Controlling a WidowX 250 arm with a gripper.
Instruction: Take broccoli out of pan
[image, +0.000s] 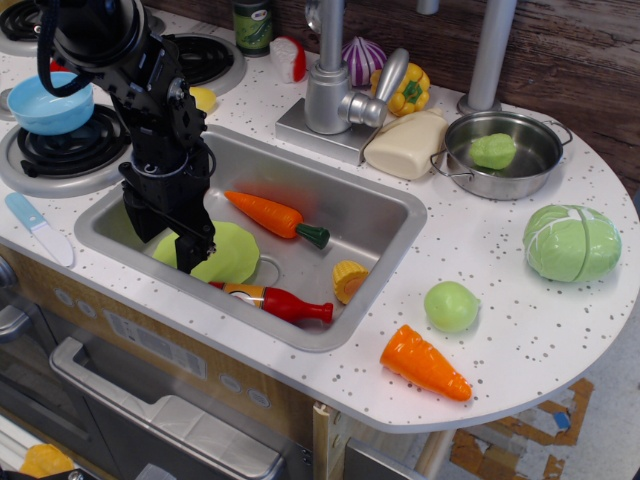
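The broccoli (493, 151), a small lumpy light-green piece, lies inside the pan (535, 152), a shiny steel pot with wire loop handles at the back right of the counter. My gripper (165, 232) is far to the left, pointing down into the sink (380, 215). Its black fingers (195, 245) stand apart and hold nothing. It hangs over a flat green leaf toy (230, 255) on the sink floor.
The sink also holds an orange carrot (270, 214), a red ketchup bottle (285, 302) and a yellow corn piece (349, 281). The faucet (335, 85) and a cream bottle (405, 146) stand between sink and pan. A cabbage (572, 243), green ball (451, 306) and carrot (425, 362) lie right. A blue bowl (50, 105) sits on the stove.
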